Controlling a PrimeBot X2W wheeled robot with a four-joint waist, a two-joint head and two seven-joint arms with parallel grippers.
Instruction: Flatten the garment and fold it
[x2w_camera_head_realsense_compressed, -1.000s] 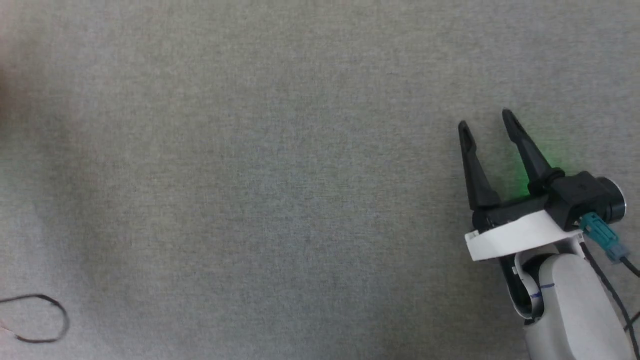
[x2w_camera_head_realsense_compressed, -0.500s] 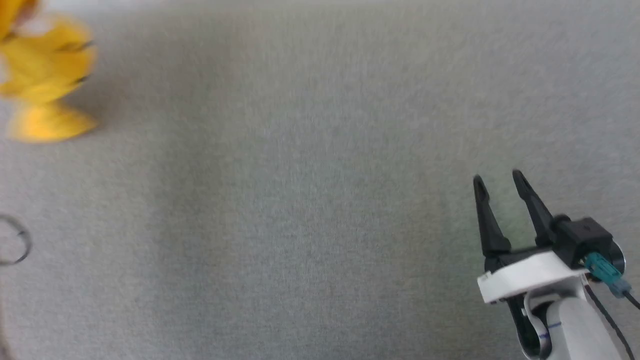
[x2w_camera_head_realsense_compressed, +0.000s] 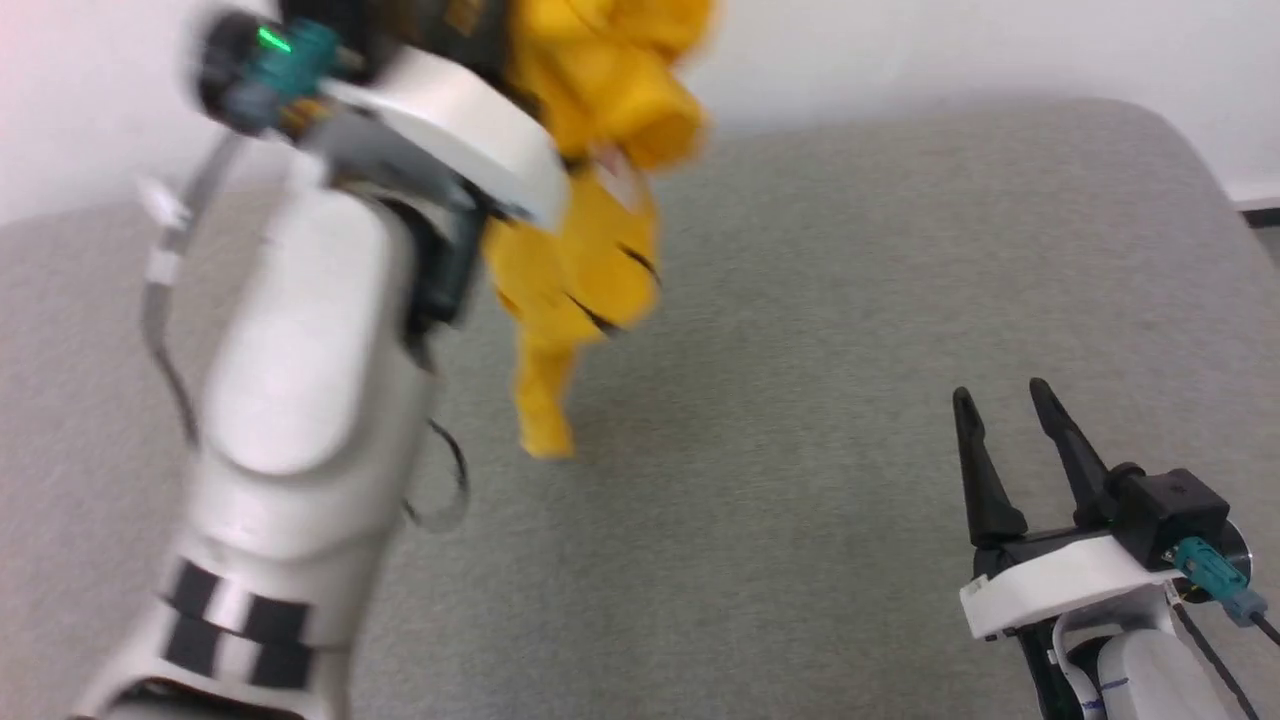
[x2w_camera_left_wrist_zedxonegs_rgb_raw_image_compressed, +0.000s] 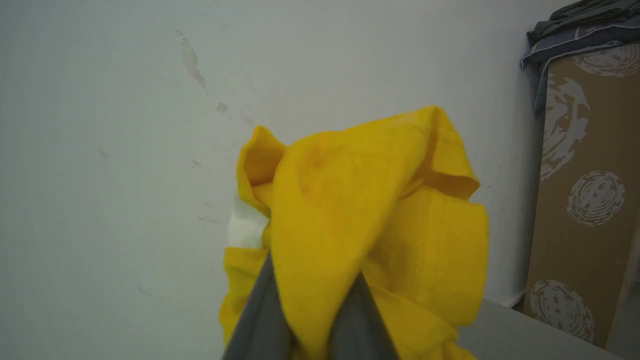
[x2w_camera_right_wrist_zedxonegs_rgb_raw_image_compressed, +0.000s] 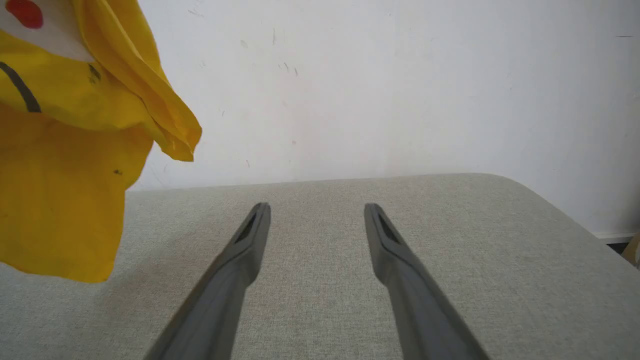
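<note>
The garment, newly hoisted at 11 o'clock, hangs pinched in left end effector; right end effector spread, empty; flattening can begin.

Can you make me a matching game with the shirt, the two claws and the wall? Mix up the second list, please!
Things:
1. shirt
2. left claw
3. right claw
4. wall

What fits:
A. open, holding nothing
B. white
C. yellow, hanging down
D. shut on the shirt

Pairs: 1-C, 2-D, 3-A, 4-B
</note>
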